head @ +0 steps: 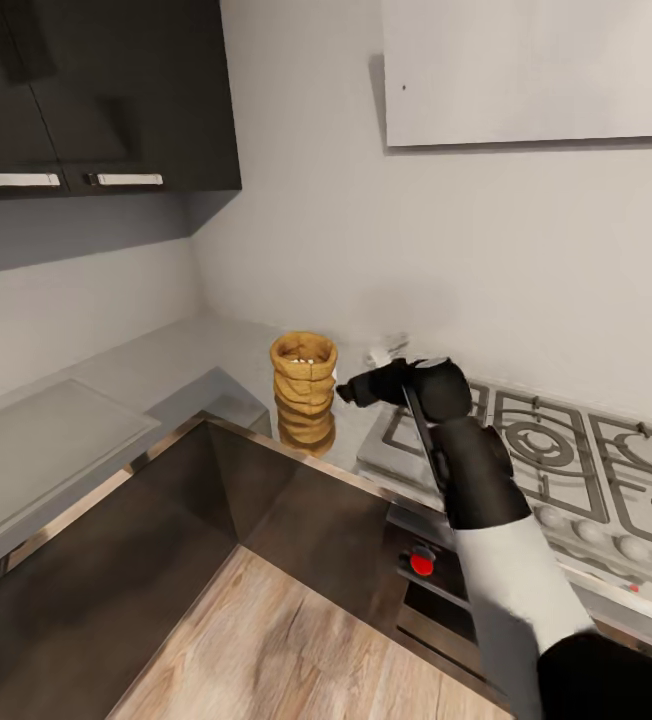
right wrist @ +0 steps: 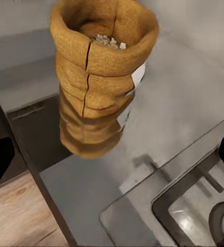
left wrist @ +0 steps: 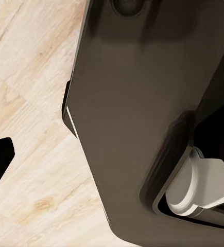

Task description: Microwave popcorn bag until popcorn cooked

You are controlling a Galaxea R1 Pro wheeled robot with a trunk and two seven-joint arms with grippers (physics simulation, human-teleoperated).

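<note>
**Popcorn bag upright, right gripper alongside**

The popcorn bag (head: 304, 388) stood upright on the countertop (head: 181, 360) near the corner, kernels visible inside. The right gripper (head: 344, 392) hovered just beside it, over the hob's (head: 556, 450) edge; its finger spread could not be determined.

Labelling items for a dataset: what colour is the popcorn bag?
Tan-yellow popcorn bag with wrinkled, banded sides; clearest in the right wrist view.

No text, label, brand, number or sign can be read anywhere in these pictures. The popcorn bag (head: 304, 388) carries a small white patch on its side, seen from the right wrist, but it is blank or too blurred to read.
</note>
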